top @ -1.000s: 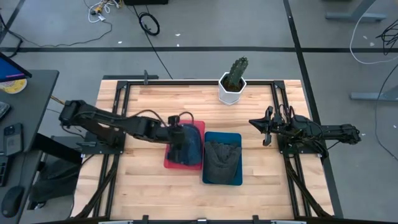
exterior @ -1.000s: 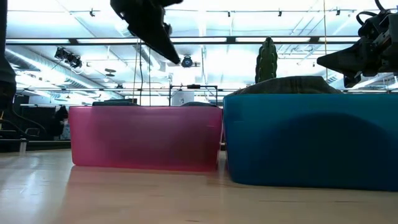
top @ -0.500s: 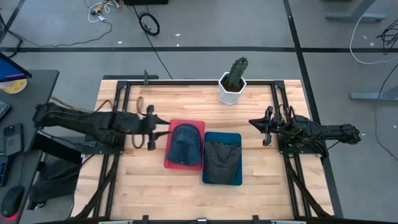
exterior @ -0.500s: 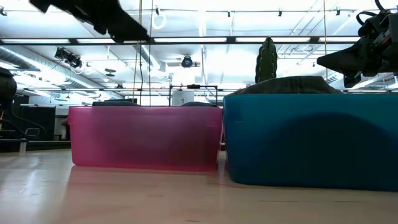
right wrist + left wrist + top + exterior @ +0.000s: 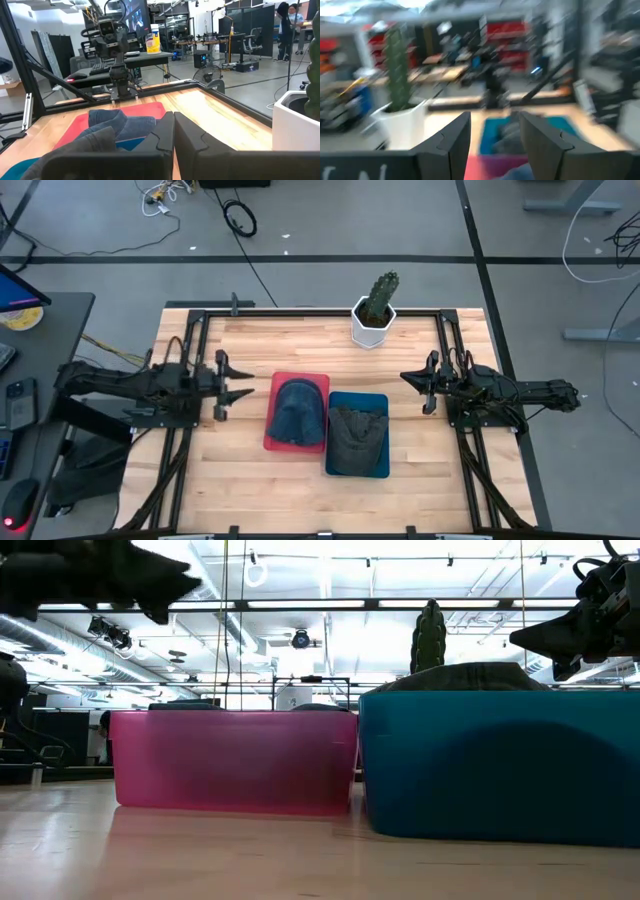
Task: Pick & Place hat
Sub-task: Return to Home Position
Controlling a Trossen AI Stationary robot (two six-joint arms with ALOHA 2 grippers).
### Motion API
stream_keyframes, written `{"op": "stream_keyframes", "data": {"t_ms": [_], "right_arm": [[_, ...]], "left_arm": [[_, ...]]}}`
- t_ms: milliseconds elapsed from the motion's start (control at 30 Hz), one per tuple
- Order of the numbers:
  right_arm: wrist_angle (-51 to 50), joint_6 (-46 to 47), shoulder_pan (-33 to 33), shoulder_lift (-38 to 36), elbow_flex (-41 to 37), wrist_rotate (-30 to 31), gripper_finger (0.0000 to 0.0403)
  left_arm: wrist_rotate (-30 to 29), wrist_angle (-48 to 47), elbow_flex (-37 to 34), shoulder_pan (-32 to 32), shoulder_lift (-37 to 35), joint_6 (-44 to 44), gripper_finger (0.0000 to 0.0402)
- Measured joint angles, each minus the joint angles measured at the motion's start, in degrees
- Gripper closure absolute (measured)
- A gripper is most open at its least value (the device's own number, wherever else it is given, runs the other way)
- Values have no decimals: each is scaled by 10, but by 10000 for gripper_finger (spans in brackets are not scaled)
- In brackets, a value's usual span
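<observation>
A blue denim hat (image 5: 297, 410) lies crown up in the red tray (image 5: 270, 442). Beside it, a dark grey hat (image 5: 357, 435) fills the blue tray (image 5: 384, 470). My left gripper (image 5: 246, 384) hovers open above the table, left of the red tray and clear of it; in its wrist view its two fingers (image 5: 495, 137) stand apart and both trays lie ahead. My right gripper (image 5: 406, 377) is shut (image 5: 173, 125) and hangs in the air right of the blue tray. In the low view the red tray (image 5: 235, 760) and blue tray (image 5: 500, 765) hide most of both hats.
A cactus in a white pot (image 5: 374, 320) stands at the table's far edge, behind the trays. Black rails (image 5: 190, 350) run along the table's left, right and far sides. Bare wood (image 5: 300, 495) lies nearer than the trays.
My left gripper has drawn back from over the blue hat in the red tray toward the table's left edge, and now stands open beside the tray. The blue hat stays lying in the red tray. My right arm has kept still.
</observation>
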Motion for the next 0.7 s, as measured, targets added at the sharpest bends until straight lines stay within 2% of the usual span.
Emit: {"op": "stream_keyframes", "data": {"t_ms": [67, 133, 267, 433, 700], "right_arm": [[0, 0, 0, 0, 0, 0, 389], [0, 0, 0, 0, 0, 0, 389], [0, 0, 0, 0, 0, 0, 389], [0, 0, 0, 0, 0, 0, 389], [0, 0, 0, 0, 0, 0, 389]], "left_arm": [[47, 18, -21, 0, -39, -1, 229], [69, 24, -33, 0, -76, -3, 229], [73, 5, -46, 0, -138, -15, 229], [79, -69, -46, 0, -205, -19, 229], [85, -54, -53, 0, -212, -22, 229]]}}
